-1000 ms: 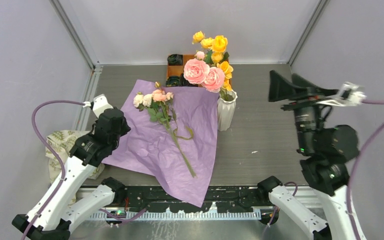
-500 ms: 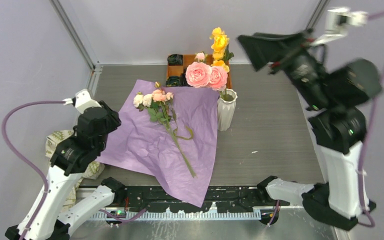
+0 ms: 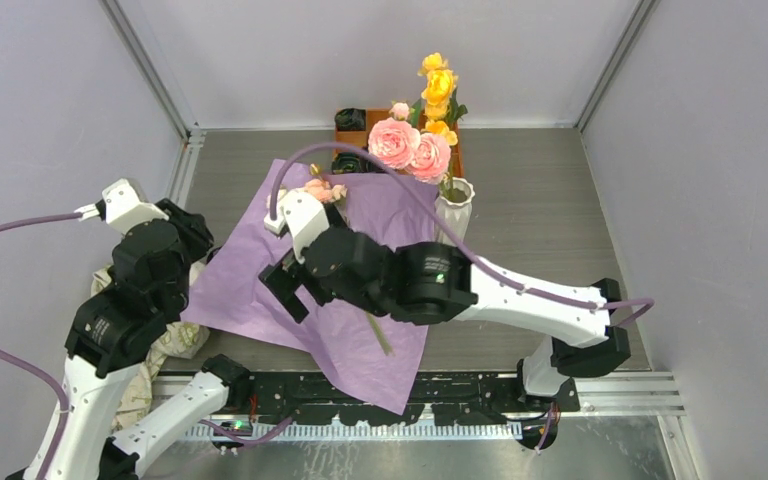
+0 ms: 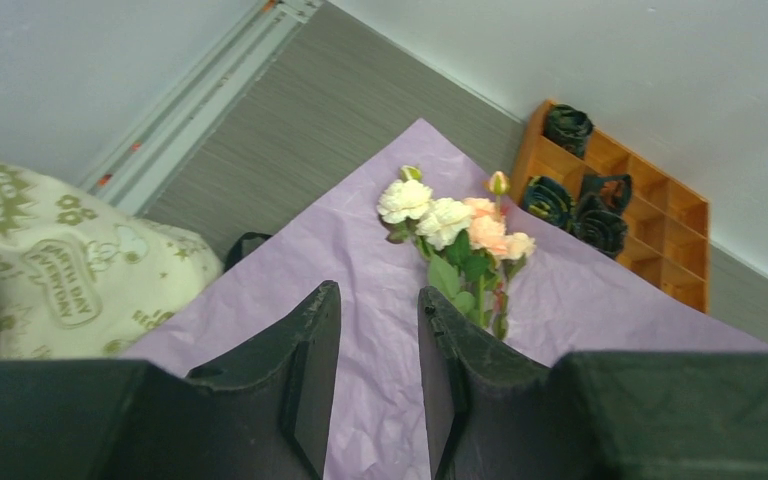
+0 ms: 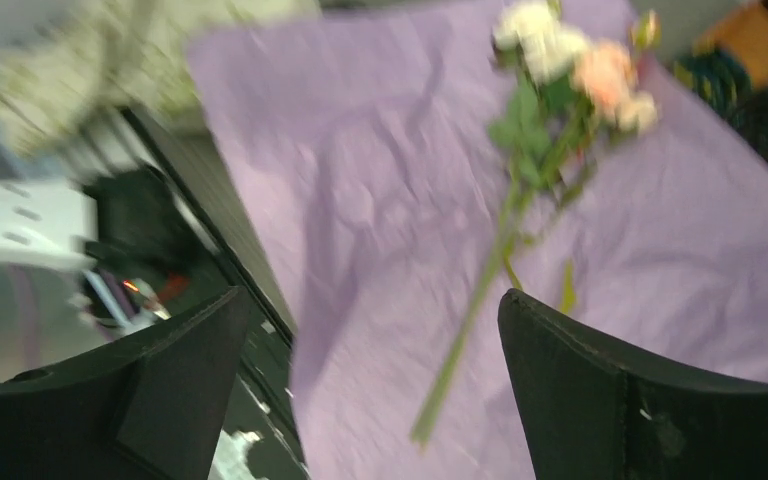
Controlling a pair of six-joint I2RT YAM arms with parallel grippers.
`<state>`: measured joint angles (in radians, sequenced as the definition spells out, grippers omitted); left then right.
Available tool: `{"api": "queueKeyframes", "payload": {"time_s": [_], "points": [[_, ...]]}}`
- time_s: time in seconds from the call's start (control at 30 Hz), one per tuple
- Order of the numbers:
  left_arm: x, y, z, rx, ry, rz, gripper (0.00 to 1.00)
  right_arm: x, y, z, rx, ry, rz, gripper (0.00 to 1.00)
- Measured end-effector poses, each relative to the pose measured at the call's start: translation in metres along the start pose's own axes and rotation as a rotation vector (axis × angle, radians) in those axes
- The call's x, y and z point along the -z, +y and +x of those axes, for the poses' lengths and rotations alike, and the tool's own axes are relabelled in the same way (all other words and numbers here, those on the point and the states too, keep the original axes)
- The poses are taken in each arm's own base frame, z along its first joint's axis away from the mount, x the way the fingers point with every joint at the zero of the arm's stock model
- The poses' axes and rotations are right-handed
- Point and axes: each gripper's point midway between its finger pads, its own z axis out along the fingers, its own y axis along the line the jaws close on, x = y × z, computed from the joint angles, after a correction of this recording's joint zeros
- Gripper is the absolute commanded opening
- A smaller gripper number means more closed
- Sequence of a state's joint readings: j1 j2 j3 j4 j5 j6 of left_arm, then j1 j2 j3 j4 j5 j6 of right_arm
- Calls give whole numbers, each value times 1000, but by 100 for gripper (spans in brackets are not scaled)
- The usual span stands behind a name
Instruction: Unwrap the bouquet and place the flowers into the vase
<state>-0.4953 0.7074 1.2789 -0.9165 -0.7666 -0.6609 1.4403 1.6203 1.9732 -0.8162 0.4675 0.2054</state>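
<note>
The bouquet's purple paper (image 3: 390, 215) lies spread flat on the table. One loose flower sprig (image 4: 455, 220) with cream and peach heads rests on it, its green stem (image 5: 480, 300) pointing toward the near edge. The white ribbed vase (image 3: 453, 215) stands at the paper's right edge and holds pink and yellow flowers (image 3: 410, 145). My right gripper (image 5: 375, 300) hovers wide open above the paper, left of the stem, and its arm (image 3: 430, 285) crosses the paper. My left gripper (image 4: 380, 300) is off the paper's left side, its jaws apart by a narrow gap with nothing between them.
An orange compartment tray (image 4: 660, 220) with dark fabric coils sits behind the paper. A beige leaf-print cloth (image 4: 50, 270) is bunched at the table's left edge. The paper's near corner (image 3: 390, 385) hangs over the black front rail.
The right arm swung from high on the right down and across to hover over the paper. The left arm drew back to the left, and its jaws widened a little.
</note>
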Motion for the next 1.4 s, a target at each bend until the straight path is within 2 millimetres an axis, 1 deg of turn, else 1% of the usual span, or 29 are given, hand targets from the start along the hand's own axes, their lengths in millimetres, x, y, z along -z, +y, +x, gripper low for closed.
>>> {"api": "queueKeyframes", "payload": {"time_s": [0.1,0.13,0.2,0.23,0.27,0.3,0.33,0.4,0.47,0.5,0.57,0.63,0.73,0.83,0.93,1.03,1.3,1.4], "points": [[3,14,-1,-12,-13,-45,37,-21,-20,67,20,143,89,98],[5,17,-2,-11,-18,-54,37,-27,-28,89,13,190,118,95],[7,22,-3,-3,-28,-64,37,-39,-46,124,-27,271,170,86],[8,24,-3,-2,-30,-66,36,-45,-58,142,-65,315,198,83],[8,25,-2,-3,-29,-67,37,-50,-70,154,-102,347,225,81],[8,26,0,-5,-25,-70,36,-55,-73,166,-138,377,232,80],[7,26,2,-10,-21,-72,36,-64,-103,175,-206,405,299,79],[5,26,6,-22,-8,-76,36,-81,-134,193,-277,448,376,74],[3,25,10,-30,2,-77,37,-95,-153,207,-310,484,424,65],[3,25,12,-34,7,-77,37,-104,-156,215,-316,509,434,59],[1,25,16,-42,16,-78,37,-123,-152,224,-314,547,423,52],[0,26,21,-51,24,-82,37,-147,-141,228,-308,569,396,47],[-2,27,25,-61,31,-86,38,-181,-131,227,-300,577,366,44],[-1,28,25,-63,30,-86,38,-205,-124,223,-288,571,344,43],[-1,29,24,-60,26,-83,39,-220,-124,219,-274,570,342,43],[-1,30,26,-64,25,-83,39,-229,-130,222,-264,582,350,41],[-3,30,29,-83,24,-81,39,-242,-153,246,-249,645,386,39],[-4,29,29,-79,20,-78,40,-243,-160,254,-244,666,396,36]]}}
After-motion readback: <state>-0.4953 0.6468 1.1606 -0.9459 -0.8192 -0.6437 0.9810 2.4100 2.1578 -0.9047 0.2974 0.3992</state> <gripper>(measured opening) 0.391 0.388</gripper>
